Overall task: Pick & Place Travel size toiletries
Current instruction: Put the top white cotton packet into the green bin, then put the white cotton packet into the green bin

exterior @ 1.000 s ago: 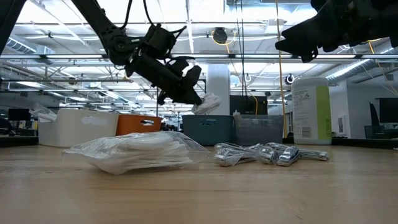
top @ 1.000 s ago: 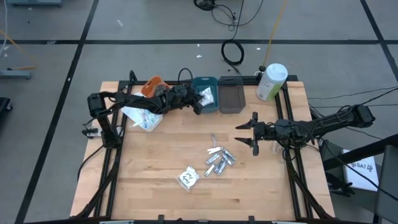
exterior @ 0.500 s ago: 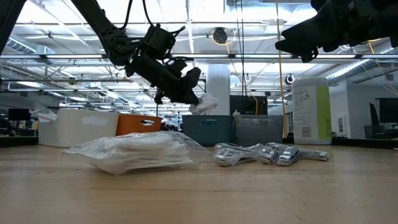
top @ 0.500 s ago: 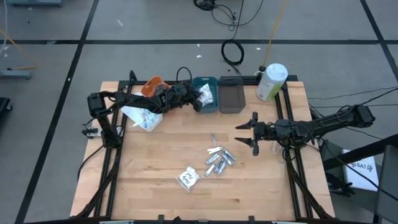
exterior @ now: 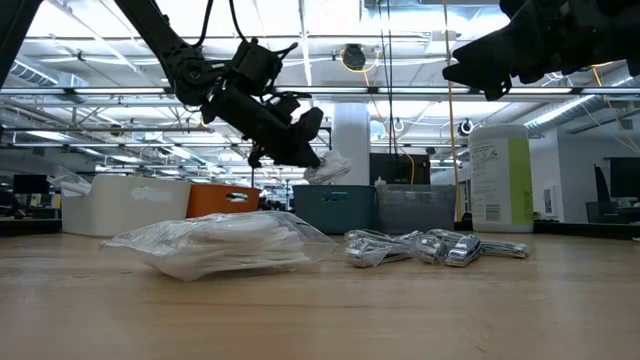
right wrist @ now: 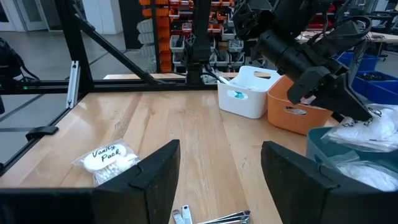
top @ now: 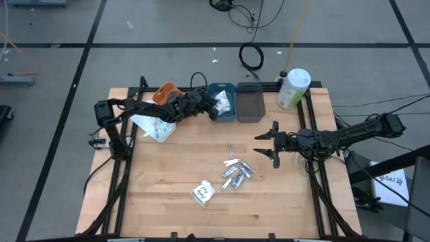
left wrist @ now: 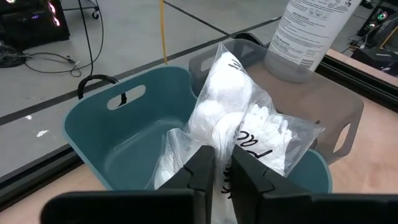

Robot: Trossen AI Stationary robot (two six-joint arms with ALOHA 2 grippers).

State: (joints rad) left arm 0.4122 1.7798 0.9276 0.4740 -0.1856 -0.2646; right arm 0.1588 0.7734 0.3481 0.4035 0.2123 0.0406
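Observation:
My left gripper (top: 213,107) (exterior: 312,140) is over the teal bin (top: 222,89) (left wrist: 93,118), shut on a white clear-wrapped packet (left wrist: 242,124) (exterior: 328,167). More white packets lie inside that bin (right wrist: 367,169). My right gripper (top: 267,144) (right wrist: 221,180) is open, in the air over the table's right part, touching nothing. On the wood lie a cluster of small silver nail clippers and another wrapped packet (top: 203,192) (right wrist: 109,158), resting flat. My left gripper pinches the packet's clear wrap (left wrist: 219,142) between its two fingers (left wrist: 202,168), at one bunched end. The fingers slant down toward the table's right and far side. The packet sticks out past the fingertips, lifted clear above the teal bin's opening.
Along the far edge stand a white bin (top: 151,124) (right wrist: 249,93), an orange bin (top: 164,91) (right wrist: 298,112), the teal bin and a grey bin (top: 250,106) (left wrist: 336,106). A big white-and-green bottle (top: 293,87) (exterior: 500,175) stands at the far right corner. Bare wood lies near the front.
My left gripper and its packet have shifted slightly toward the table's far side above the teal bin, then kept still. The packet stays in the shut fingers.

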